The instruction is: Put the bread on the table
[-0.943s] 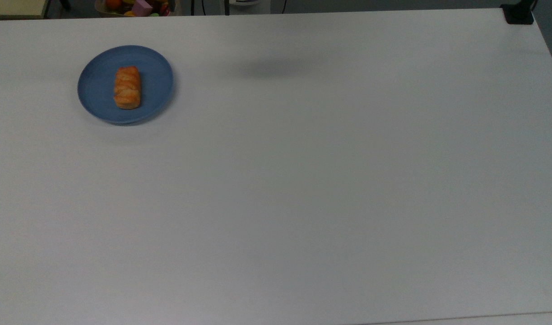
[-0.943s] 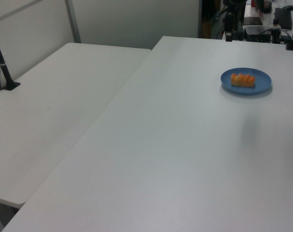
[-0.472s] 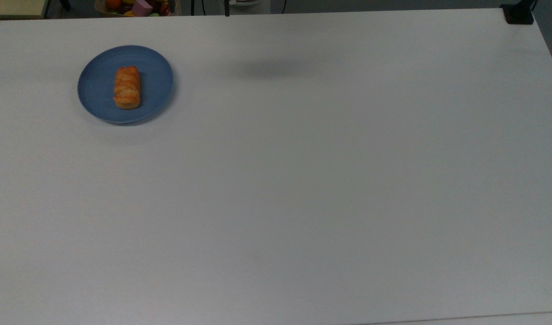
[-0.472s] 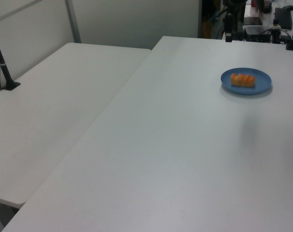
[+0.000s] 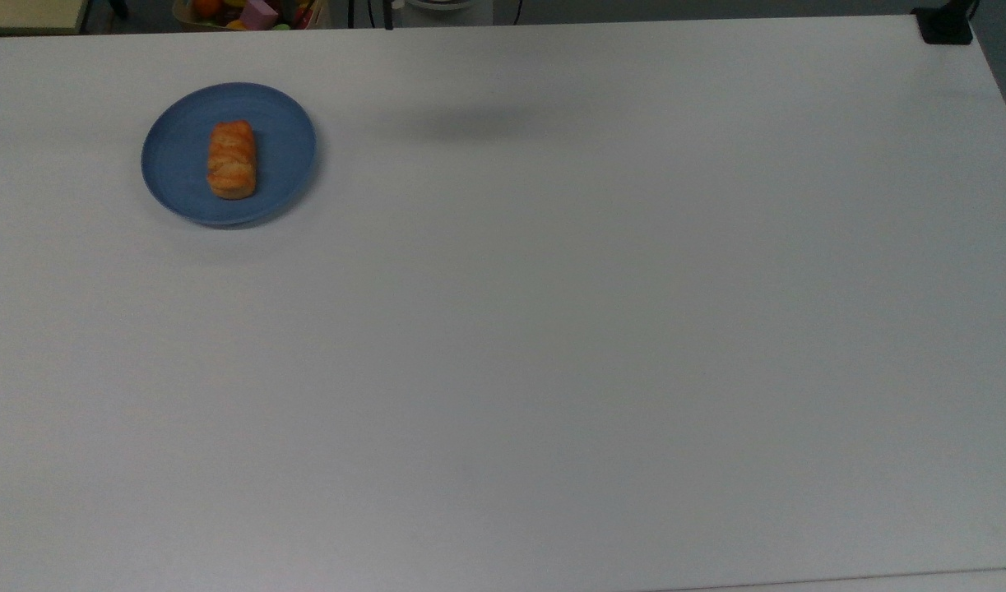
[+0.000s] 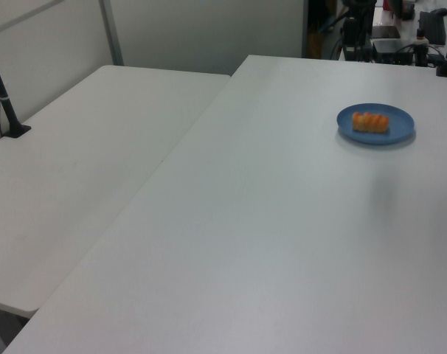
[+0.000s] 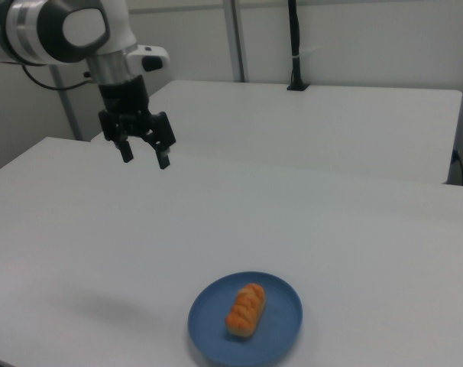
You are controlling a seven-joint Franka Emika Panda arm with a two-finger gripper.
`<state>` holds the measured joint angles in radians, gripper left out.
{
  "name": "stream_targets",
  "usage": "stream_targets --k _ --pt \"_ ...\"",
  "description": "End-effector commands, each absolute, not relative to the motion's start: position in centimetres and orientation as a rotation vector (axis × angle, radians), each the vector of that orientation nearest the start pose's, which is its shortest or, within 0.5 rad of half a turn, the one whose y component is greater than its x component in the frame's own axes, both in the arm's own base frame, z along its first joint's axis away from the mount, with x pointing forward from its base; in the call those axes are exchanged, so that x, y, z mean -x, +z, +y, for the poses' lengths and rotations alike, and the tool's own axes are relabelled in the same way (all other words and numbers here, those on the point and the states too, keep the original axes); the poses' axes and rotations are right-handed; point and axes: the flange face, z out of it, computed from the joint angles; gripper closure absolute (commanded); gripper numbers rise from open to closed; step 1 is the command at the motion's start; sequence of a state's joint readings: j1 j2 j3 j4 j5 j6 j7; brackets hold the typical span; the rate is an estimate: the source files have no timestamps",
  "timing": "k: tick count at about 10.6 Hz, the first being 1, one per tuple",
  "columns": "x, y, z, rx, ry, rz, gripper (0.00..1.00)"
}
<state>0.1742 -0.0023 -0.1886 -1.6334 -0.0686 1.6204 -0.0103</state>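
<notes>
The bread (image 5: 232, 159) (image 6: 370, 122) (image 7: 245, 309), a small golden-orange braided roll, lies in the middle of a round blue plate (image 5: 285, 140) (image 6: 400, 120) (image 7: 281, 336). The plate rests on the white table (image 5: 552, 329) (image 6: 268, 221) (image 7: 79, 229), near the top view's upper left. In the right view my gripper (image 7: 145, 156) hangs open and empty high above the table, up and to the left of the plate, well apart from the bread.
A second white table (image 6: 76, 162) (image 7: 315, 122) adjoins this one. A black post (image 6: 6, 103) (image 7: 294, 46) stands on it. A black clamp (image 5: 945, 25) sits at the top view's upper right corner. Coloured toys (image 5: 256, 11) lie beyond the far edge.
The soft shadow on the table in the top view has drifted slightly left, toward the plate. Bread and plate have not moved.
</notes>
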Motion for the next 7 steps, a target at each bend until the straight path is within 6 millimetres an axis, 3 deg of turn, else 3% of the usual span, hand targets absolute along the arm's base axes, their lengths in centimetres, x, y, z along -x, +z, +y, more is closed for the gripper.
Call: stream_targets --k 1,7 --pt "-55.4 60.3 -7.2 3.221 0.008 0.101 0.0" --pt "-54.1 59.2 -17.5 3.23 -0.015 0.033 0.0"
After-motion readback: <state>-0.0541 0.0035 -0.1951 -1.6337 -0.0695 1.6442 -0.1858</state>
